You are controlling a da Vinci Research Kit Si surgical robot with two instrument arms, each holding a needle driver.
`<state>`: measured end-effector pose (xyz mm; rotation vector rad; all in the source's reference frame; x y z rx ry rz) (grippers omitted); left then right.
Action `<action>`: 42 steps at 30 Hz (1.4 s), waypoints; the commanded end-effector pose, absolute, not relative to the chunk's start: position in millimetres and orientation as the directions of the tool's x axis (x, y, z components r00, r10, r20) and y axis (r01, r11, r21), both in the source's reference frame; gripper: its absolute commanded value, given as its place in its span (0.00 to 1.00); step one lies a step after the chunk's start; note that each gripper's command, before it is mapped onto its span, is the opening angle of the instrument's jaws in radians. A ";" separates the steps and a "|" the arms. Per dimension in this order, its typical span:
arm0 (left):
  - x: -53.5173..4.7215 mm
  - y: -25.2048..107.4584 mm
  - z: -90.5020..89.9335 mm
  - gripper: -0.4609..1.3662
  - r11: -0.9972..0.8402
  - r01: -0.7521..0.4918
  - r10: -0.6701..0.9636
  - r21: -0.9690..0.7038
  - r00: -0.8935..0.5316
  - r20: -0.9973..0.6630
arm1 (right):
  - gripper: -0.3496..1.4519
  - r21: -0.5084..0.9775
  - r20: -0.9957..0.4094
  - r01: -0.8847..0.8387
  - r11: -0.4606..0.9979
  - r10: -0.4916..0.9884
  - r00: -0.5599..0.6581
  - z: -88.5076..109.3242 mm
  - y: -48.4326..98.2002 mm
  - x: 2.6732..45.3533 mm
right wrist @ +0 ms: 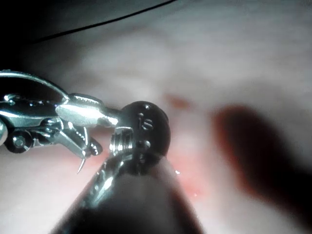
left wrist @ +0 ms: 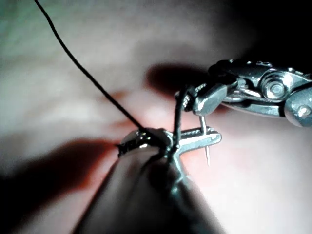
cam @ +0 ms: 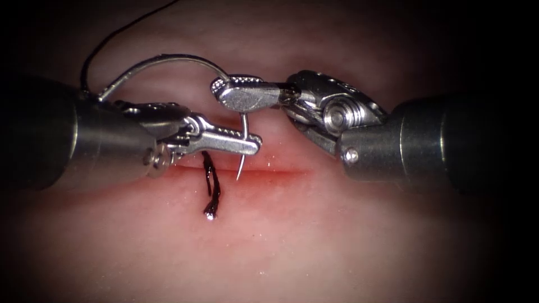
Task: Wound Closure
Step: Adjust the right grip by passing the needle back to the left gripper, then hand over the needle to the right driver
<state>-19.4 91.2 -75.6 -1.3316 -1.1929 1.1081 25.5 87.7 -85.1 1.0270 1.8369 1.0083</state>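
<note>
Left steel needle driver (cam: 247,143) over left stretch of cut, jaws closed on curved silver needle (cam: 168,59) near its point (cam: 240,174); point hangs free just above cut, not in pale pink tissue (cam: 314,235). Short dark thread ends (cam: 212,193) cross cut beside it. Black thread (cam: 112,36) trails from needle tail off top edge of view. Right steel needle driver (cam: 238,90) clamped on needle farther up curve.
</note>
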 end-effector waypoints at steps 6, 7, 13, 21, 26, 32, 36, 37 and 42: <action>-19.0 91.1 -75.7 0.06 -0.007 0.066 0.994 -0.998 0.106 0.000 | 0.73 0.898 -0.240 0.264 0.352 0.894 -0.378 -85.3 87.9 25.5; -19.0 91.1 -75.7 0.06 0.000 0.059 0.994 -0.998 0.111 0.007 | 0.80 0.901 -0.237 0.258 0.349 0.893 -0.383 -85.3 88.1 25.5; -19.0 90.9 -75.9 0.06 0.088 0.004 0.988 -0.996 0.128 0.087 | 0.87 0.917 -0.233 0.210 0.340 0.882 -0.410 -85.8 88.8 24.9; -19.1 90.5 -76.0 0.06 0.168 -0.007 0.976 -0.986 0.144 0.166 | 0.81 0.857 -0.459 -0.015 0.515 0.752 -0.473 -85.9 89.1 23.8; -19.1 90.1 -76.0 0.06 0.216 -0.008 0.965 -0.976 0.152 0.212 | 0.81 0.826 -0.542 -0.089 0.557 0.739 -0.400 -85.8 89.4 23.3; -19.1 89.4 -75.8 0.06 0.313 -0.014 0.934 -0.950 0.185 0.305 | 0.78 0.804 -0.593 -0.128 0.581 0.764 -0.253 -85.7 90.0 22.4; -19.1 89.1 -75.7 0.06 0.356 -0.040 0.915 -0.934 0.218 0.340 | 0.79 0.789 -0.614 -0.161 0.592 0.758 -0.222 -85.8 90.0 22.2; -19.1 88.8 -75.6 0.06 0.366 -0.068 0.911 -0.928 0.227 0.343 | 0.78 0.774 -0.631 -0.193 0.603 0.759 -0.161 -85.9 89.9 22.3; -19.0 88.1 -75.3 0.06 0.372 -0.116 0.907 -0.921 0.259 0.333 | 0.77 0.743 -0.654 -0.243 0.624 0.754 -0.063 -86.2 89.6 22.5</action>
